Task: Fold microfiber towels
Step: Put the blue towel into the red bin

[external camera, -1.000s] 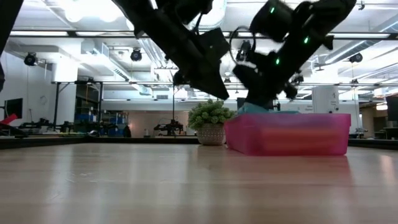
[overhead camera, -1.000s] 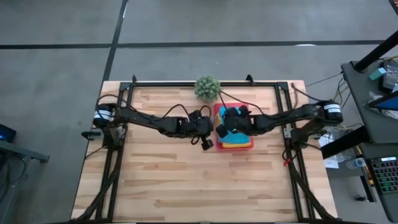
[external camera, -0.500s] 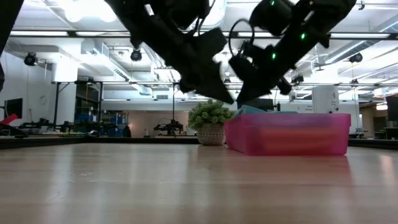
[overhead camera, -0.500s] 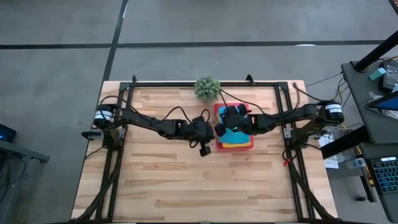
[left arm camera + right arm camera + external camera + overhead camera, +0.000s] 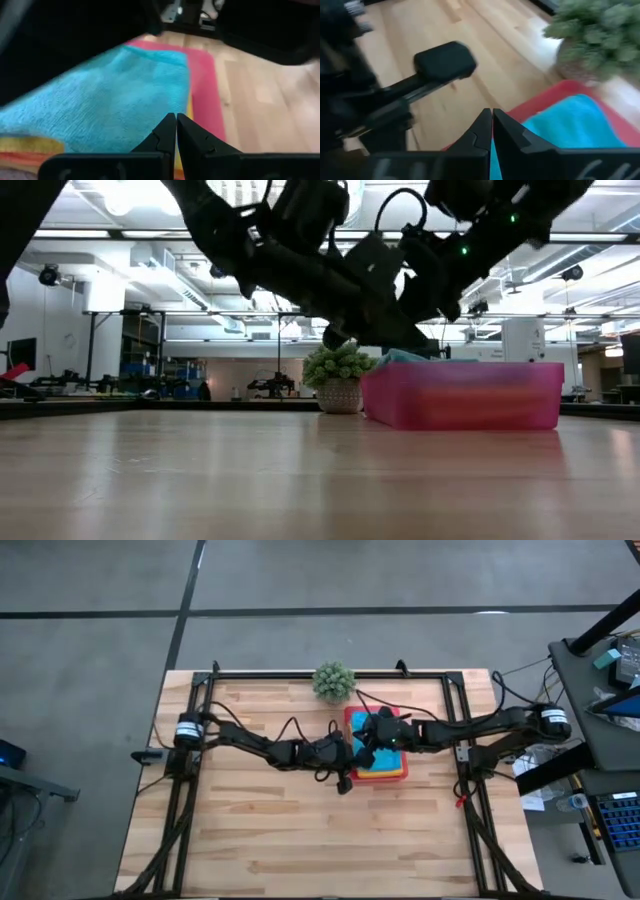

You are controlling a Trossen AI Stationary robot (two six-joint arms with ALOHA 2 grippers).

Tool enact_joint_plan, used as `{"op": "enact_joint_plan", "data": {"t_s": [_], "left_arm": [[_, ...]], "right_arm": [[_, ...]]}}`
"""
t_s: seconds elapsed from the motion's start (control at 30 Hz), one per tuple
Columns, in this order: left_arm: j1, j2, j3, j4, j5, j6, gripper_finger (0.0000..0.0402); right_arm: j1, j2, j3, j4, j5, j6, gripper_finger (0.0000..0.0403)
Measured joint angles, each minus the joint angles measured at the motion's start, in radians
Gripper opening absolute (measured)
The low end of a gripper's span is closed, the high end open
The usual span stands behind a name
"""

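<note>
Both grippers hang over the pink tray point(image 5: 350, 720), the landmark here, with their jaws pressed shut and nothing between them. The step in hand looks like picking the top towel off the stack, so the jaws should open before they descend, then pinch only the turquoise towel point(image 5: 115, 95) near 1 corner, leaving the layers beneath.

From the left gripper point(image 5: 176, 125), that towel lies just beyond and below the closed tips, inside the tray. From the right gripper point(image 5: 491, 122), it lies just past the tips, with the potted plant point(image 5: 600, 35) beyond the tray's far edge.
</note>
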Motion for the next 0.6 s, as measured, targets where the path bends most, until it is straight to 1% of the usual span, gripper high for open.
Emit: {"op": "enact_joint_plan", "data": {"t_s": [0.07, 0.13, 0.27, 0.37, 0.6], "left_arm": [[0.0, 0.018, 0.005, 0.003, -0.015, 0.0, 0.0001], [0.0, 0.037, 0.011, 0.003, -0.023, -0.002, 0.0001], [0.0, 0.072, 0.028, 0.008, -0.034, -0.03, 0.0001], [0.0, 0.091, 0.039, 0.018, -0.037, -0.054, 0.0001], [-0.001, 0.092, 0.039, 0.011, -0.038, -0.055, 0.0001]], "right_arm": [[-0.018, 0.012, -0.035, 0.07, -0.049, -0.02, 0.0008], [-0.042, 0.018, -0.07, 0.131, -0.07, -0.034, 0.0008], [-0.089, 0.02, -0.139, 0.228, -0.079, -0.068, 0.0008], [-0.129, 0.021, -0.178, 0.248, -0.087, -0.073, 0.0008], [-0.193, 0.021, -0.246, 0.373, -0.1, -0.071, 0.0008]]}}
